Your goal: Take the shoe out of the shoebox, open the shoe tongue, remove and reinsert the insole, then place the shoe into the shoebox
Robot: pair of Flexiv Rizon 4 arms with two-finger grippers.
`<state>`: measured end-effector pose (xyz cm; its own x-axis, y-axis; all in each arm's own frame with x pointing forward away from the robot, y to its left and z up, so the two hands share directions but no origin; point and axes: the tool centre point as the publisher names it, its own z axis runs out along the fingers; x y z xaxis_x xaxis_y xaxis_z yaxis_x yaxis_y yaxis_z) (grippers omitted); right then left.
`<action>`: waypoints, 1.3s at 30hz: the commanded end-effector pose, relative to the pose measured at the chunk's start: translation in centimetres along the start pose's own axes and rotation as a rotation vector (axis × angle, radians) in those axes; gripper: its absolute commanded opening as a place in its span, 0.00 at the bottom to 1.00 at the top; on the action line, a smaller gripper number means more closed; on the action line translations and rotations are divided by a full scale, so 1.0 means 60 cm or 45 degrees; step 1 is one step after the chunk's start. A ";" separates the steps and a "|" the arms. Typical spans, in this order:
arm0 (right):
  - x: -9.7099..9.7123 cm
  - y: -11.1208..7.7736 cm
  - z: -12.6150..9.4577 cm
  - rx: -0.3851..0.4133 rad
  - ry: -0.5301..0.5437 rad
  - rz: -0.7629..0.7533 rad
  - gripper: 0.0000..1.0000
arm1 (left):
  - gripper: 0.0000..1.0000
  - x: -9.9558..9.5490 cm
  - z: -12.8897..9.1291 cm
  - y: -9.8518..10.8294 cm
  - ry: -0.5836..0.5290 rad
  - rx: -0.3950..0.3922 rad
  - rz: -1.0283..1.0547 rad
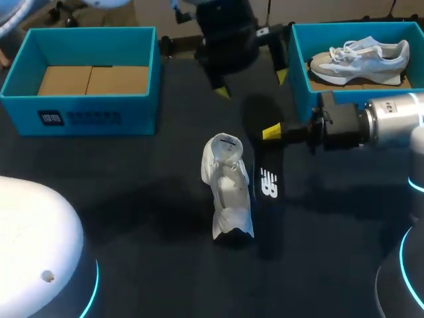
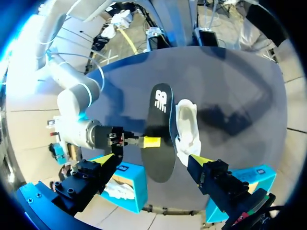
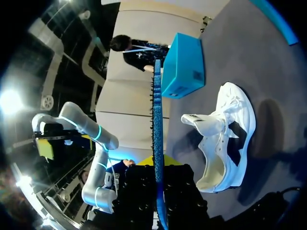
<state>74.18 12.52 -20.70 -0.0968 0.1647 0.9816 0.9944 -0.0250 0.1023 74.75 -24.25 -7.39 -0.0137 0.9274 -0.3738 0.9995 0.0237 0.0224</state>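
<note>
One insole (image 1: 267, 189) clamped in the right claw (image 1: 273, 132)

That black insole sat just right of the white shoe (image 1: 226, 189), in the middle of the surface (image 1: 132, 199). Beyond them, on the far side, the left claw (image 1: 252, 84) hung with its fingers wide apart.

— Middle of the surface (image 1: 132, 192)?
— Shoe (image 1: 227, 189), toe end toward the far side, heel end toward the near edge. Just to its right, lengthwise alongside, the insole (image 1: 266, 182), pinched near its far end in the right claw (image 1: 273, 132), reaching in from the right.
— Far corners?
— Far left, the left box (image 1: 132, 116). Far right, the right box (image 1: 298, 73), with the other shoe (image 1: 361, 58) lying inside.
— Left claw (image 1: 252, 83)?
— Up above the far side, between the two boxes, behind shoe and insole, fingers apart around nothing.
</note>
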 end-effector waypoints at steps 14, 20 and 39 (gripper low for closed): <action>0.028 -0.015 -0.020 -0.008 0.010 0.002 0.00 | 1.00 0.070 0.017 -0.015 -0.932 0.073 -0.016; 0.035 -0.020 -0.024 -0.001 0.021 0.001 0.00 | 1.00 0.086 0.029 -0.031 -1.108 0.068 -0.005; 0.047 -0.029 -0.025 0.001 0.009 0.012 0.00 | 1.00 0.108 0.041 -0.042 -1.550 -0.012 0.074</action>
<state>72.39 11.55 -18.17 -0.0900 0.1492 0.9847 0.9953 -0.0228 0.0944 72.73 -19.83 -11.54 0.0576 0.4748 -0.8782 0.9980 -0.0028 0.0639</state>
